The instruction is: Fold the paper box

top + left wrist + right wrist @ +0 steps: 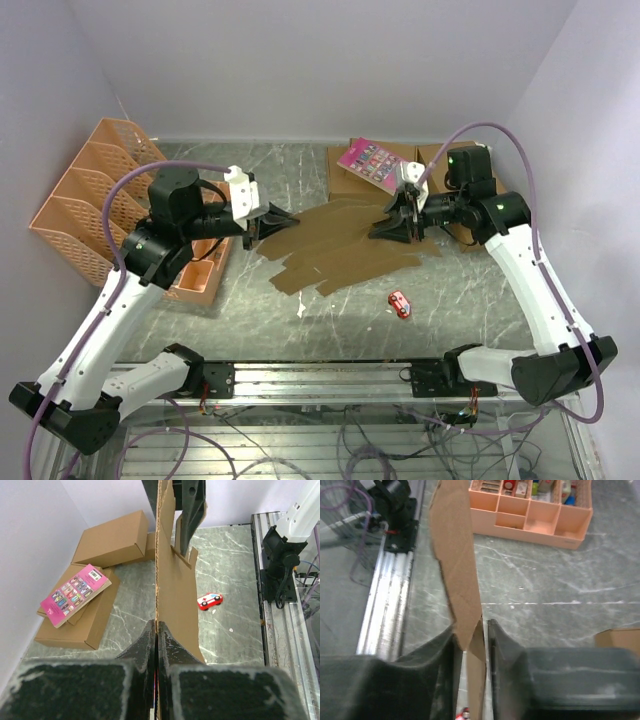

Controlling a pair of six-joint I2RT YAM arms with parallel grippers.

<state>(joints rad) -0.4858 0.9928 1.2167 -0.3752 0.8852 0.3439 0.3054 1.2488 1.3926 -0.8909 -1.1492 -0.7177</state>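
Observation:
The paper box (pixel 340 248) is a flat brown die-cut sheet with flaps, held well above the table's middle between both grippers. My left gripper (pixel 268 222) is shut on its left edge. In the left wrist view the sheet (pixel 175 580) runs edge-on away from the shut jaws of the gripper (pixel 157 630). My right gripper (pixel 395 225) is slightly open around the right edge. In the right wrist view a doubled flap (pixel 457 555) stands between the fingers of the gripper (pixel 471 630), the jaws narrow around it.
A red toy car (pixel 400 303) lies on the table in front of the sheet. Larger brown boxes (pixel 440 165) with a pink booklet (pixel 372 165) stand at the back right. An orange file rack (pixel 95 205) and compartment tray (pixel 200 270) stand at the left.

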